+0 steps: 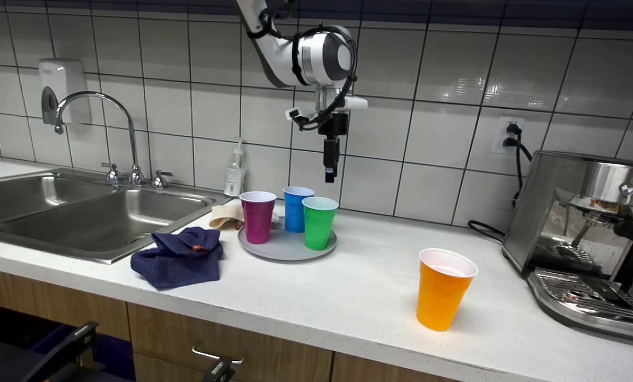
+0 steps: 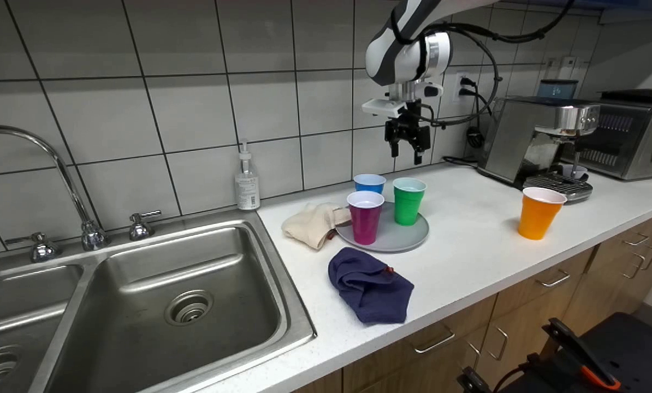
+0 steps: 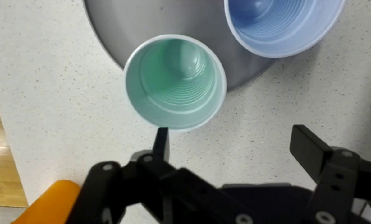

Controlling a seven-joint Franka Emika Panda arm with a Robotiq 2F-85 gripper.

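My black gripper (image 2: 406, 155) hangs in the air above the counter, pointing down, with nothing between its fingers. In the wrist view its jaws stand wide apart over bare countertop. The green cup (image 3: 174, 82) is nearest, lying just beyond the left finger (image 3: 161, 144) in that view. A blue cup (image 3: 285, 25) appears at the top right there. Both cups stand upright on a round grey plate (image 1: 290, 255), along with a purple cup (image 1: 257, 217). An orange cup (image 1: 444, 289) stands upright on the counter, apart from the plate; only its orange side shows in the wrist view.
A steel sink (image 2: 189, 262) with a faucet (image 1: 131, 132) adjoins the counter. Near the plate lie a navy cloth (image 2: 372, 286) and a beige cloth (image 2: 312, 224). A soap bottle (image 1: 235, 172) stands by the tiled wall. A coffee machine (image 1: 587, 212) is at the far end.
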